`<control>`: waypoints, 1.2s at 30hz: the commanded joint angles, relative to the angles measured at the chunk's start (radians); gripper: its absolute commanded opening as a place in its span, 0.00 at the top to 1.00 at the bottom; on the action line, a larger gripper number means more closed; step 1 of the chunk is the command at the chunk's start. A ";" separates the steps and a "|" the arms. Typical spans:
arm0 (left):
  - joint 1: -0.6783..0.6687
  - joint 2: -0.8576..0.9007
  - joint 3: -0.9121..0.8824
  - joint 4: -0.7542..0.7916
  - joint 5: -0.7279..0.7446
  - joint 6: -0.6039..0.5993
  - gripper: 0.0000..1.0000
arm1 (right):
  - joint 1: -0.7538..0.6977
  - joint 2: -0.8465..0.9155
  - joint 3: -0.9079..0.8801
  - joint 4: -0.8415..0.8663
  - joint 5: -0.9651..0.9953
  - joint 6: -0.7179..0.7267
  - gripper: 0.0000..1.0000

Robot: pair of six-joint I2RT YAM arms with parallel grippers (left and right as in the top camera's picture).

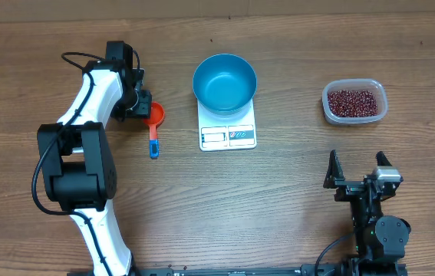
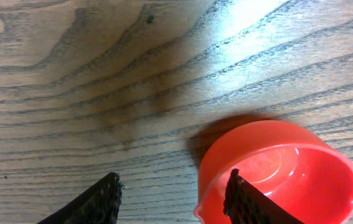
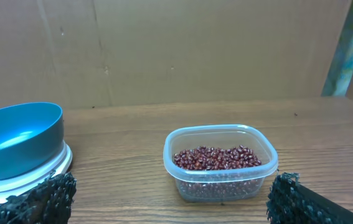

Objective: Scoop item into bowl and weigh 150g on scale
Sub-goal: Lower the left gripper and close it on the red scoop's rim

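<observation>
The blue bowl [image 1: 225,82] stands empty on the white scale [image 1: 228,136] at the table's middle back. The item, dark red beans [image 1: 353,101], lies in a clear tub at the right; the right wrist view shows the beans [image 3: 216,157] ahead and the bowl [image 3: 17,137] to the left. A red scoop [image 1: 156,115] with a blue handle lies left of the scale. My left gripper [image 1: 142,107] is at the scoop's cup [image 2: 282,171], straddling its wall: one finger inside, the other outside and apart from it. My right gripper [image 1: 357,167] stands open and empty at the front right.
The clear plastic tub [image 1: 354,85] sits at the back right, about a hand's width from the scale. The scoop's blue handle [image 1: 153,146] points toward the front of the wooden table.
</observation>
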 commanded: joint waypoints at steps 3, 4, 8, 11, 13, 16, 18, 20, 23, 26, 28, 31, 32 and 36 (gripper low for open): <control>-0.004 0.010 0.025 0.000 0.017 0.008 0.48 | 0.006 -0.010 -0.011 0.005 0.005 -0.004 0.00; -0.004 0.010 0.025 0.000 0.016 0.008 0.50 | 0.005 -0.010 -0.011 0.005 0.005 -0.004 0.00; -0.004 0.010 0.025 0.004 0.017 0.008 0.58 | 0.006 -0.010 -0.011 0.005 0.005 -0.004 0.00; -0.004 0.010 0.025 0.005 0.017 0.008 0.59 | 0.006 -0.010 -0.011 0.005 0.005 -0.004 0.00; -0.004 0.010 0.025 0.005 0.020 0.008 0.58 | 0.006 -0.010 -0.011 0.005 0.005 -0.004 0.00; -0.004 0.010 0.024 0.010 0.032 0.008 0.51 | 0.006 -0.010 -0.011 0.005 0.005 -0.004 0.00; -0.004 0.012 0.025 0.021 0.038 0.008 0.48 | 0.005 -0.010 -0.011 0.005 0.005 -0.004 0.00; -0.004 0.013 0.025 0.023 0.037 0.008 0.48 | 0.006 -0.010 -0.011 0.005 0.005 -0.004 0.00; -0.004 0.013 0.025 0.021 0.038 0.008 0.49 | 0.005 -0.010 -0.011 0.005 0.005 -0.004 0.00; -0.004 0.013 0.024 0.018 0.039 -0.017 0.53 | 0.006 -0.010 -0.011 0.005 0.005 -0.004 0.00; -0.004 0.013 0.024 0.017 0.042 -0.022 0.55 | 0.005 -0.010 -0.011 0.005 0.005 -0.004 0.00; -0.004 0.013 0.024 0.017 0.042 -0.022 0.57 | 0.006 -0.010 -0.011 0.005 0.005 -0.004 0.00; -0.004 0.013 0.024 0.017 0.042 -0.022 0.57 | 0.006 -0.010 -0.011 0.005 0.005 -0.004 0.00; -0.004 0.013 0.024 0.017 0.045 -0.022 0.58 | 0.006 -0.010 -0.011 0.005 0.005 -0.004 0.00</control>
